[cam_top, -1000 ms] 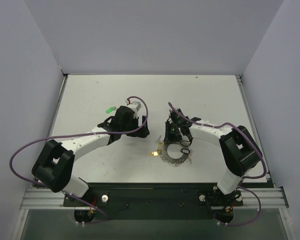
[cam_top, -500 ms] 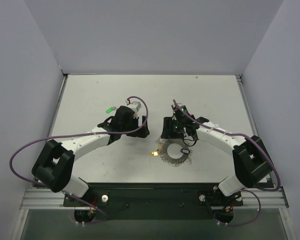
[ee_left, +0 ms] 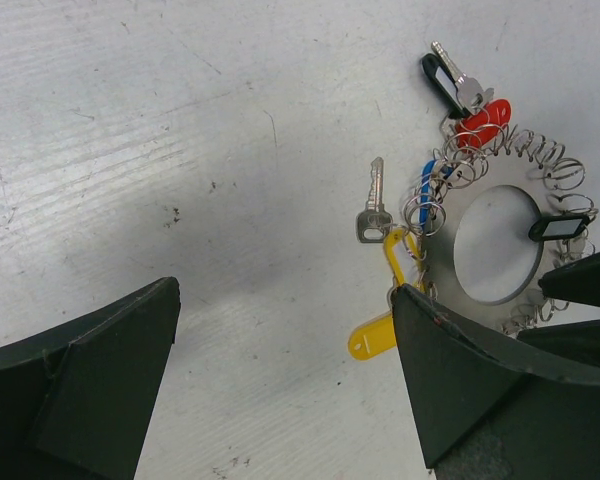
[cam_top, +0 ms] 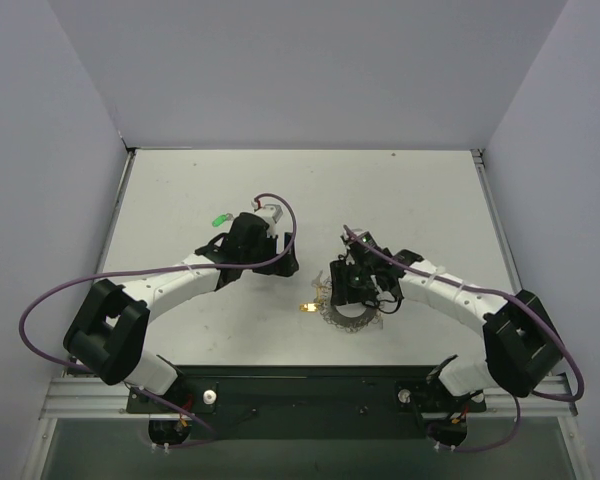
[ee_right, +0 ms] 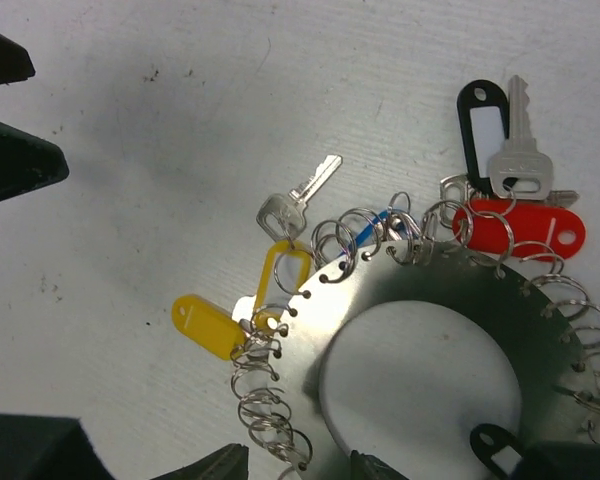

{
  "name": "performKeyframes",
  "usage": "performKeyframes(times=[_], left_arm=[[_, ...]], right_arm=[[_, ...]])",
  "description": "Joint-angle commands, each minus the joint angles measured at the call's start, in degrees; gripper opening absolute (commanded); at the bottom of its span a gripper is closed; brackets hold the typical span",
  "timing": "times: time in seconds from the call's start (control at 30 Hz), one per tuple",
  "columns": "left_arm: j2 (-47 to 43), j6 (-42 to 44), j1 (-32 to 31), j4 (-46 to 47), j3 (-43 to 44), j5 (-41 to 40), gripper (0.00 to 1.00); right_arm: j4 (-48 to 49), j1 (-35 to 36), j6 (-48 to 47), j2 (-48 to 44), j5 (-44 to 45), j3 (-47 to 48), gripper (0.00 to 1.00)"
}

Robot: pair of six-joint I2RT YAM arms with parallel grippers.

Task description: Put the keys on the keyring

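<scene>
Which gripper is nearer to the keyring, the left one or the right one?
Right. The right gripper hangs directly over the rim of the keyring. The left gripper stands apart from it, off to its left, with bare table between them.

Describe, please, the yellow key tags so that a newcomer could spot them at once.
On the table, toward its near edge, lies the silvery keyring. The yellow tags stick out from its left rim, seen from above. They are the only yellow pieces; the red tag and black tag lie farther round.
</scene>
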Motion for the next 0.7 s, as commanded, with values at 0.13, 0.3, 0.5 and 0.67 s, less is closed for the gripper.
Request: performKeyframes(times=[0.13,0.3,0.5,0.67], left_arm=[[-1.82,1.35,0.31,0.48,-1.54,0.61,0.98],[-2.70,1.26,0.31,0.57,-1.98,0.43,0.97],[-4.46,1.97,0.31,-0.13,-2.34,-0.09,0.98],[-5.25,2.41,0.31,-0.75,-2.95,-1.15,0.97]], right_arm=[[-11.63,4.23,4.26,-6.13,7.33,-0.49,0.34],[-13.48,6.43,6.46,-4.38,8.04,-0.93,0.32],[-15.33,9.33,7.70,-2.27,10.94,-0.58,0.31],[-16.03,12.05,8.57,1.68,13.49,0.38,0.29]])
